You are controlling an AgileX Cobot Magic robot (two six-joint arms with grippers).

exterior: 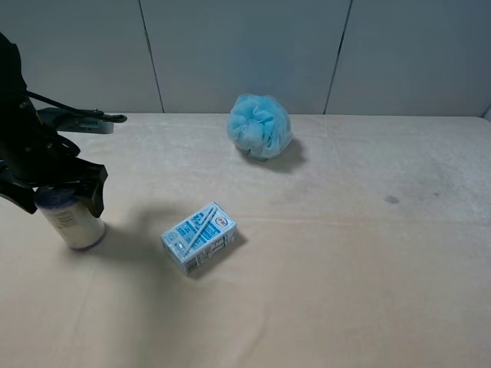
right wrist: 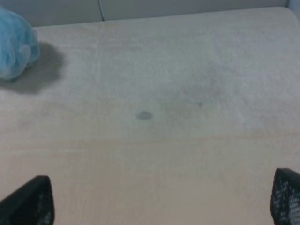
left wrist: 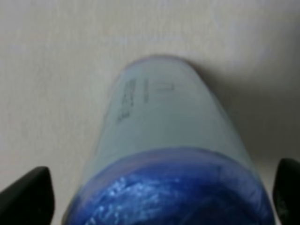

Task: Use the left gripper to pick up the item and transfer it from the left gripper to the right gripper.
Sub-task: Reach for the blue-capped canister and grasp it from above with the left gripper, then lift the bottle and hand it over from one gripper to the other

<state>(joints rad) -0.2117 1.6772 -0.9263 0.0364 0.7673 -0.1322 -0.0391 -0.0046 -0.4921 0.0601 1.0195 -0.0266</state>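
Observation:
The item (exterior: 77, 226), a cream-white cylinder with a purple cap and printed label, stands upright on the table at the far left. My left gripper (exterior: 57, 195) is lowered over its top, one finger on each side. In the left wrist view the item (left wrist: 164, 136) fills the space between the two black fingertips (left wrist: 28, 199), with a small gap on each side, so the left gripper (left wrist: 159, 199) is open around it. My right gripper (right wrist: 161, 201) is open and empty over bare table; it does not show in the exterior high view.
A blue-and-white drink carton (exterior: 199, 238) lies right of the item. A fluffy light-blue mesh puff (exterior: 259, 126) sits at the back middle and also shows in the right wrist view (right wrist: 14, 47). The table (exterior: 368, 253) is beige.

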